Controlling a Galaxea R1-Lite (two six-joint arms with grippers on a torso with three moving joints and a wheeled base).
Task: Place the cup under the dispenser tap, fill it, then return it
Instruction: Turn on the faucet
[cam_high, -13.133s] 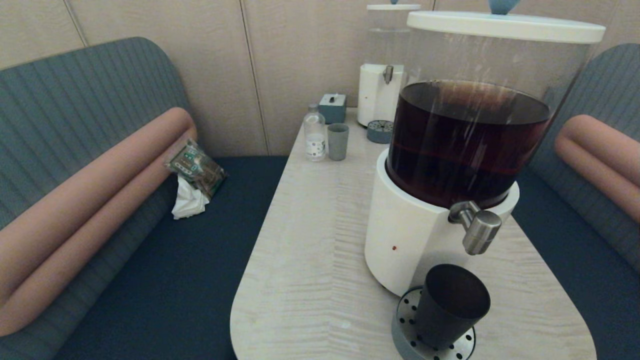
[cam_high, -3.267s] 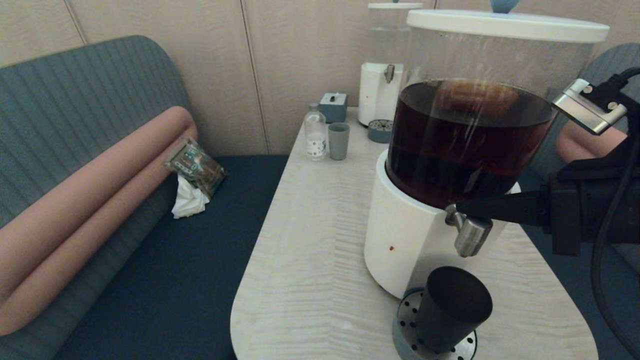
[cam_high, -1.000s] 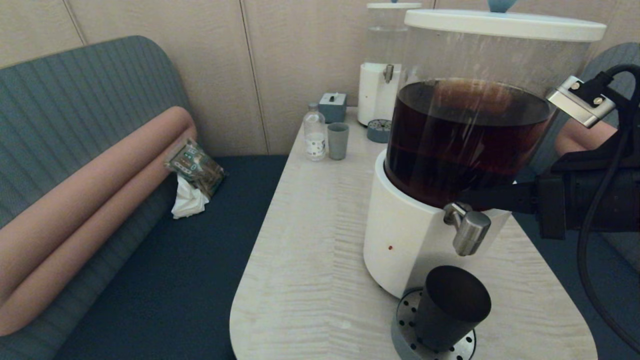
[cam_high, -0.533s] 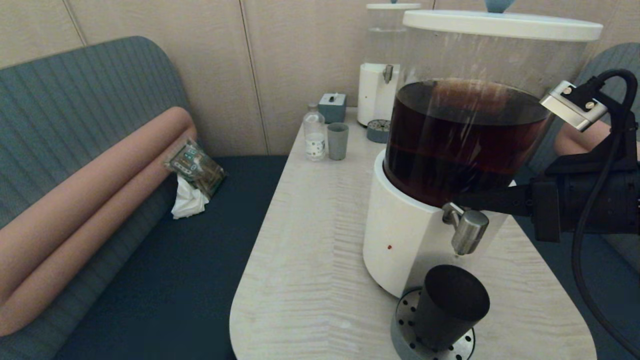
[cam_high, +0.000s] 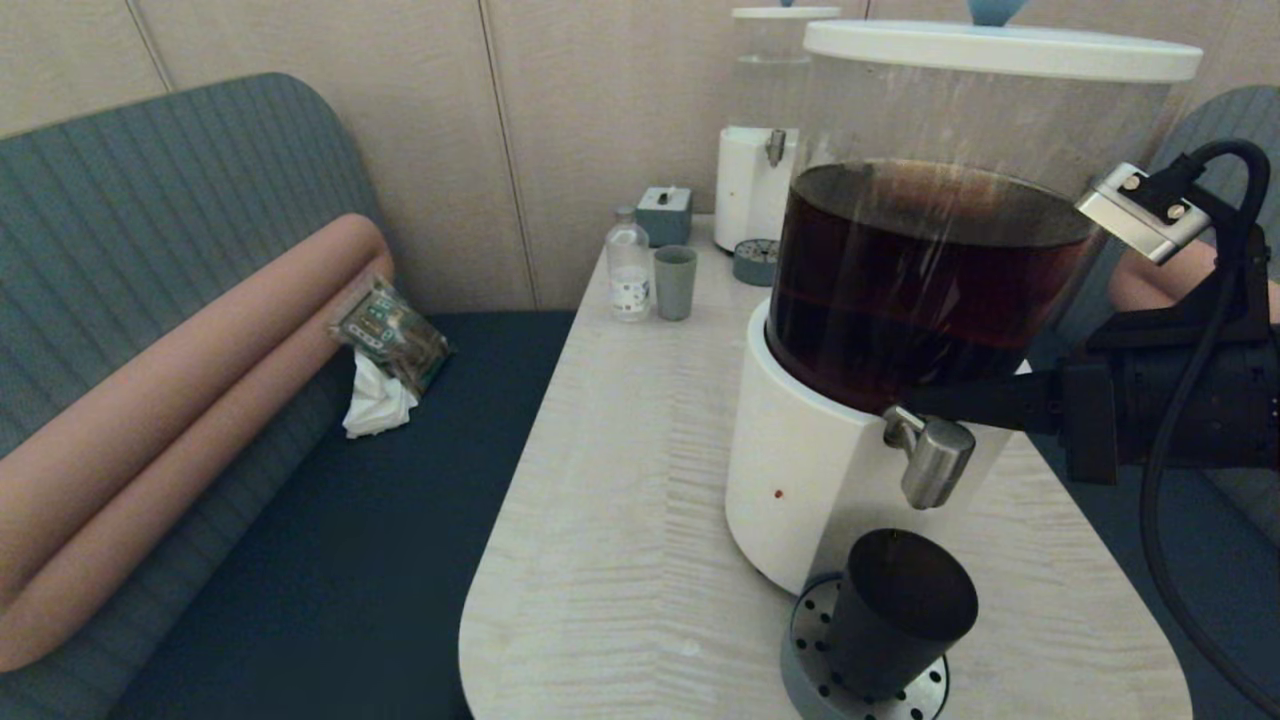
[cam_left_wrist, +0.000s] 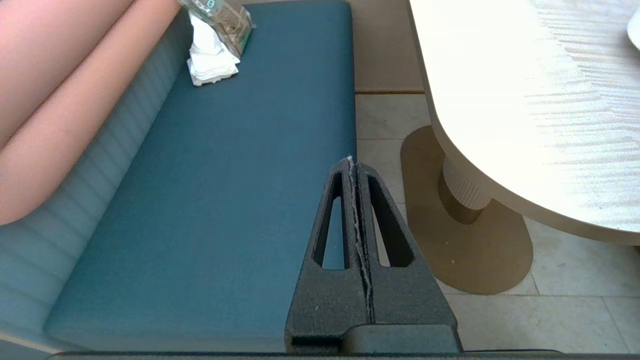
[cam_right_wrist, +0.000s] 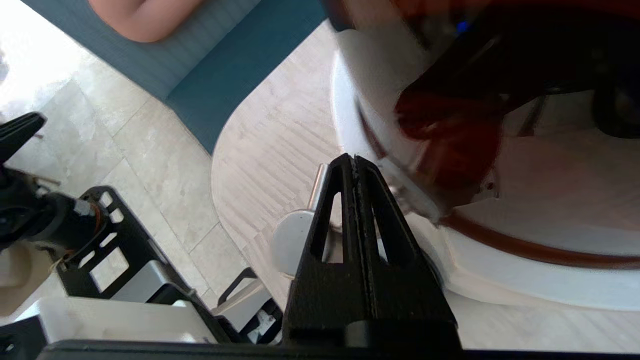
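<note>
Off the table's left edge, above the blue bench seat, the left gripper is parked with fingers pressed together. Further right, the black cup stands on the drip tray beneath the dispenser tap. It looks rigid and light, heavier once filled; grasp its mid-wall. The right gripper, fingers together, meets the tap.
</note>
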